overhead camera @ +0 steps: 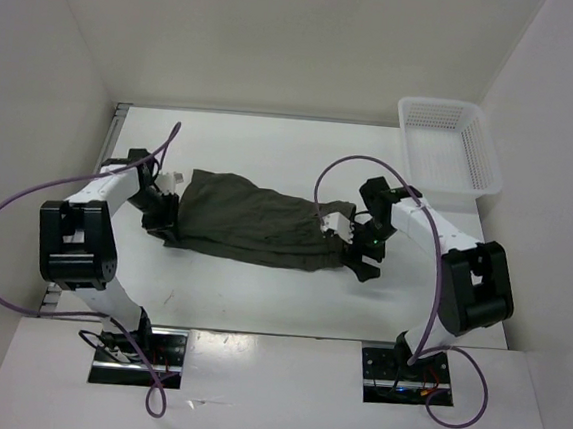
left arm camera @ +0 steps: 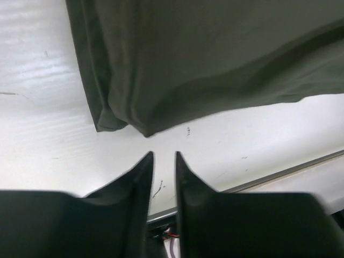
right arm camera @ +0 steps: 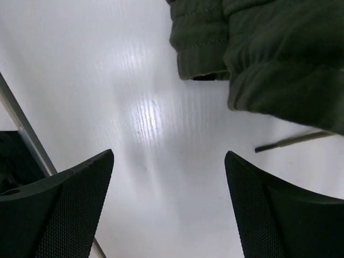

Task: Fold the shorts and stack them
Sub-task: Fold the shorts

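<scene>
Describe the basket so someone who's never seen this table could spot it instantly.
Start at the white table and go to its far right corner. The basket sits there, apart from the shorts lying mid-table. It alone is a white mesh tub; the shorts are dark green cloth.

Seen from above, the shorts (overhead camera: 250,226) were partly covered at both ends by the left gripper (overhead camera: 164,228) and right gripper (overhead camera: 362,259), whose jaws were too small to read there. In both wrist views the fabric ran off the top and right edges. A thin dark strip (right arm camera: 293,141), possibly the drawstring, vanished beneath the cloth.
</scene>
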`<state>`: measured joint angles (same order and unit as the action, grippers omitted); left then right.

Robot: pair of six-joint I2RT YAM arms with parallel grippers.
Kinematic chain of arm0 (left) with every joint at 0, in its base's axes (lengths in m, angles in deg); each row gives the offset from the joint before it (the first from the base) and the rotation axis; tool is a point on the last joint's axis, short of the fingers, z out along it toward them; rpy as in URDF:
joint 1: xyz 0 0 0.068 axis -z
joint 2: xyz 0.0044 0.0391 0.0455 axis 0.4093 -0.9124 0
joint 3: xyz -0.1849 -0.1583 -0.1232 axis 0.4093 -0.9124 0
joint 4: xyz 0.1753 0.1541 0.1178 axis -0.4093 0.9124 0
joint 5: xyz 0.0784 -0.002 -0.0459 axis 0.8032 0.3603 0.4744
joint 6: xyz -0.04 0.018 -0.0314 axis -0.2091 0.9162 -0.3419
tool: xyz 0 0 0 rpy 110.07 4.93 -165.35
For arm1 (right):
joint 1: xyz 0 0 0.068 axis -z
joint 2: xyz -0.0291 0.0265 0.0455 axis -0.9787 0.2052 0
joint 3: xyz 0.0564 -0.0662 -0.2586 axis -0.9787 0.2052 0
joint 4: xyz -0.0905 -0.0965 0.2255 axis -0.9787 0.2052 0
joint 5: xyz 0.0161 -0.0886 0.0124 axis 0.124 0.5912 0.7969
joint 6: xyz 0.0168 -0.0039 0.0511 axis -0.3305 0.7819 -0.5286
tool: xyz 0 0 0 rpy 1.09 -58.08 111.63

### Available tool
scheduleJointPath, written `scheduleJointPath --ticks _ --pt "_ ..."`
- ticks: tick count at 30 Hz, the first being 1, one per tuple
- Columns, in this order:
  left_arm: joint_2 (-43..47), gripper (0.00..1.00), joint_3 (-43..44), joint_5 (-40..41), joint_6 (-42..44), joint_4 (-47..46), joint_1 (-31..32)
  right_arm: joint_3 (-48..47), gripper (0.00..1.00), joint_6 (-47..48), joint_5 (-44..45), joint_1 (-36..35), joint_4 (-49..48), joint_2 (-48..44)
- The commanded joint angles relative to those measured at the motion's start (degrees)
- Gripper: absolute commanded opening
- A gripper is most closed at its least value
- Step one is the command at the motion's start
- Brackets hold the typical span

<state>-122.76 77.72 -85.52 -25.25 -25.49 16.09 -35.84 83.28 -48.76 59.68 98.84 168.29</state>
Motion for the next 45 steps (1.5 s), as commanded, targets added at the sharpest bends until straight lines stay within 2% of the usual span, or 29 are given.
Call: scheduleJointPath --ticks 1,2,3,7,9,11,13,14,16,19,22,24,25,27,32,36,38,39,40,43,44,45 --pt "-0.69 0.33 -0.70 2.63 0.19 0.26 0.08 -1.82 0.89 0.17 1.61 -0.42 0.48 -3.95" --pt "-0.69 0.41 -0.70 2.64 0.19 0.26 0.08 -4.09 0.89 -0.70 1.62 -0.42 0.48 -3.95" --pt "-0.69 0.44 -0.18 2.64 0.19 0.78 -0.44 -5.50 0.89 -0.71 1.62 -0.42 0.48 -3.95" --pt "1.58 0.53 4.99 1.76 0.19 4.55 -1.94 -16.11 0.84 -4.73 -3.64 2.22 0.22 -2.81" --pt "2.21 0.56 9.90 -0.43 0.19 5.87 -2.82 -19.21 0.82 -10.60 -6.37 2.22 -3.71 -2.81" --pt "2.83 0.61 13.08 -1.05 0.19 4.49 -2.82 -23.08 0.75 -15.18 -8.74 2.22 -6.98 -1.41" --pt "-0.67 0.62 17.72 -1.05 0.19 2.20 -2.82 -25.45 0.72 -22.02 -9.28 2.22 -12.93 0.08" --pt "-2.43 0.62 19.32 -1.05 0.19 -0.51 -2.30 -26.08 0.64 -23.46 -9.28 1.44 -14.36 0.79" --pt "-8.03 0.62 22.57 -0.53 0.19 -2.90 -0.11 -26.69 0.61 -24.17 -6.30 -0.41 -16.56 2.11" --pt "-14.12 0.65 27.06 0.18 0.19 -8.08 3.15 -24.33 0.58 -22.77 -0.42 -5.59 -18.67 3.78" --pt "-19.66 0.69 29.70 4.64 0.19 -12.57 5.18 -22.92 0.58 -23.90 2.84 -9.81 -22.02 6.15" --pt "-22.99 0.70 31.98 5.88 0.19 -14.94 5.18 -21.87 0.63 -23.91 5.47 -12.35 -23.17 7.73" --pt "-23.62 0.77 31.99 5.89 0.19 -16.60 5.18 -21.86 0.64 -23.91 6.36 -12.98 -24.04 7.74" --pt "-25.38 0.78 32.78 5.89 0.19 -18.11 5.18 -20.47 0.64 -23.91 7.76 -12.98 -24.57 9.31" --pt "-29.51 0.78 34.10 6.94 0.19 -19.87 5.70 -12.73 0.64 -18.56 10.06 -15.62 -22.03 8.71" --pt "-30.92 0.78 33.57 6.69 0.19 -20.40 6.23 -8.69 0.63 -18.03 11.20 -16.68 -22.02 8.18" --pt "-32.24 0.74 33.57 5.54 0.19 -20.40 6.23 -7.28 0.52 -15.75 11.20 -16.68 -21.33 8.88" --pt "-32.24 0.68 33.57 4.84 0.19 -20.40 6.84 -6.75 0.45 -15.04 11.20 -16.68 -21.32 9.40" --pt "-32.76 0.52 33.57 3.62 0.19 -20.40 6.85 -5.70 0.29 -14.42 11.98 -16.68 -21.32 9.41" --pt "-33.38 0.33 34.09 1.50 0.19 -19.26 6.85 -4.56 0.13 -12.57 13.57 -17.29 -21.32 9.94" --pt "-33.38 0.18 34.10 0.71 0.19 -19.26 6.85 -4.55 0.10 -11.70 13.57 -17.29 -21.32 9.94" --pt "-33.38 0.11 34.62 0.70 0.19 -19.26 6.85 -4.55 0.07 -11.69 13.57 -17.29 -21.93 10.54"
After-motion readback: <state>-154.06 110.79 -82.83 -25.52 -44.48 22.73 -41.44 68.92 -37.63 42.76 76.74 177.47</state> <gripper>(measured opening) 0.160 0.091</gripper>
